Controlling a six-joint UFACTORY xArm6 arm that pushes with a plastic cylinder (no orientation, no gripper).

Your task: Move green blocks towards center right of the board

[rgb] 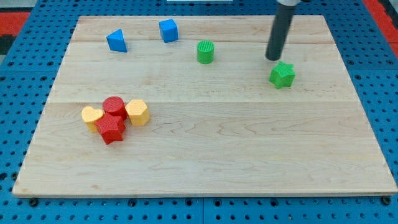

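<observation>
A green star block point(282, 75) lies at the view's right, a little above the middle. A green cylinder point(205, 51) stands upright near the view's top, left of the star. My tip point(273, 58) comes down from the view's top and rests just above and slightly left of the green star, close to it; I cannot tell if it touches. The cylinder is well to the tip's left.
A blue triangular block point(116, 41) and a blue cube-like block point(168, 30) sit at the top left. A cluster at the left holds a yellow heart point(92, 117), a red cylinder point(114, 106), a red star point(111, 129) and a yellow hexagon point(137, 112). The wooden board point(249, 155) lies on blue pegboard.
</observation>
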